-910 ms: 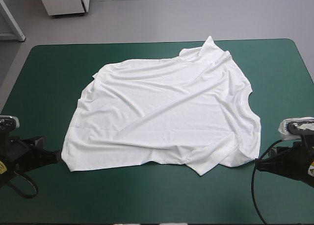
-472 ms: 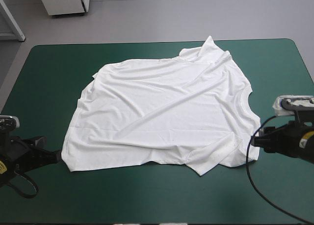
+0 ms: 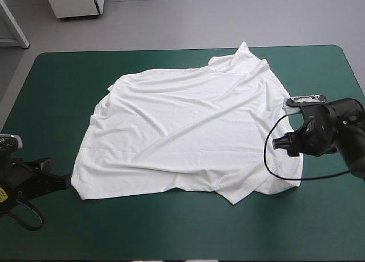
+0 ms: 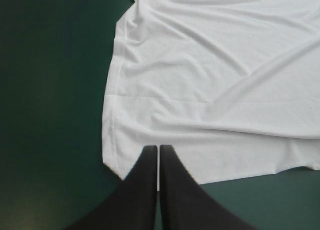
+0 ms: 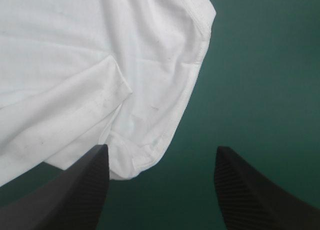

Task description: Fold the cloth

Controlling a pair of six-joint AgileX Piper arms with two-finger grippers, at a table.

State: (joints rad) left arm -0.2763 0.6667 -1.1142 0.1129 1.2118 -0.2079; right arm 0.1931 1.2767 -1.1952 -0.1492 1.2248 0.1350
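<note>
The shirt [image 3: 188, 131] lies spread but creased on the bench [image 3: 57, 91]. A flap [image 5: 75, 104] is doubled over at its near right corner. The right gripper [image 5: 161, 150] hangs over that edge with its fingers wide apart, and the rounded hem lies between them, closer to one finger. Closing here could catch only the flap — or only the top layer. A lift would then drag the doubled part askew rather than carry the edge. A bite on the hem alone could slip out. The left gripper [image 4: 158, 149] is closed, its tips high above the near left corner. Lowered and pushed forward like that it would ruck the cloth — it must open first. Any creases left would get folded in.
</note>
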